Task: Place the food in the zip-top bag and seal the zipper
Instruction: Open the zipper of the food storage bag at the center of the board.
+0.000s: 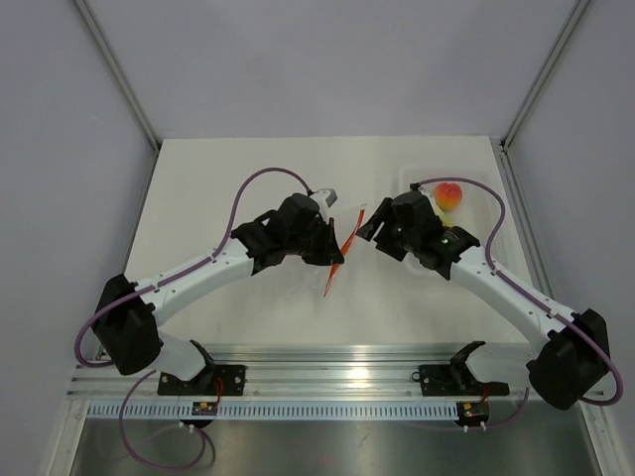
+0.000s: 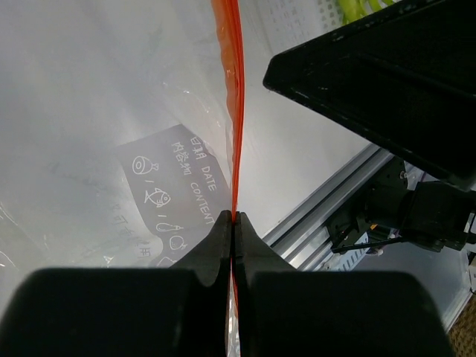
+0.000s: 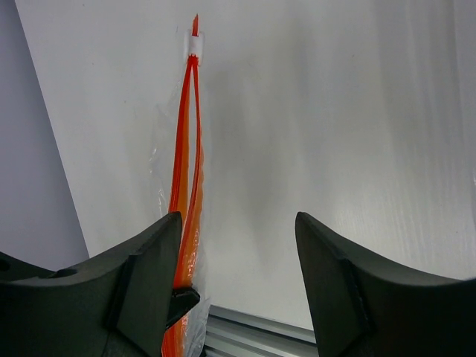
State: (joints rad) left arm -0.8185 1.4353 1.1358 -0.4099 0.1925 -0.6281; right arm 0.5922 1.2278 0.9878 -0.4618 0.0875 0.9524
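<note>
**Pinching the zip-top bag [image 2: 167,197] by its zipper [image 2: 236,111]; peach [image 1: 449,195] in the tray [image 1: 476,182]**

Grips the orange-red zipper strip in the left gripper [image 2: 234,223], jaws pressed fully together on it. Holds the bag on edge that way, its clear crinkly film and printed date-and-contents label lying to the 9 o'clock side of the strip in the left wrist view.

From above, shows the zipper slanting from 1 o'clock down to 7 o'clock near the middle of the table [image 1: 228,178], with the left gripper at its 9 o'clock side and the right gripper [image 1: 365,228] at its 3 o'clock side.

Presents the right gripper with jaws standing apart and only bare table between them. Puts the zipper, a small white slider [image 3: 193,44] at its far end, toward 11 o'clock in the right wrist view, just beside the left-hand finger [image 3: 141,282]; cannot tell whether touching.

Places the peach at 2 o'clock on the table, inside the rigid clear tray, near the right wrist.
</note>
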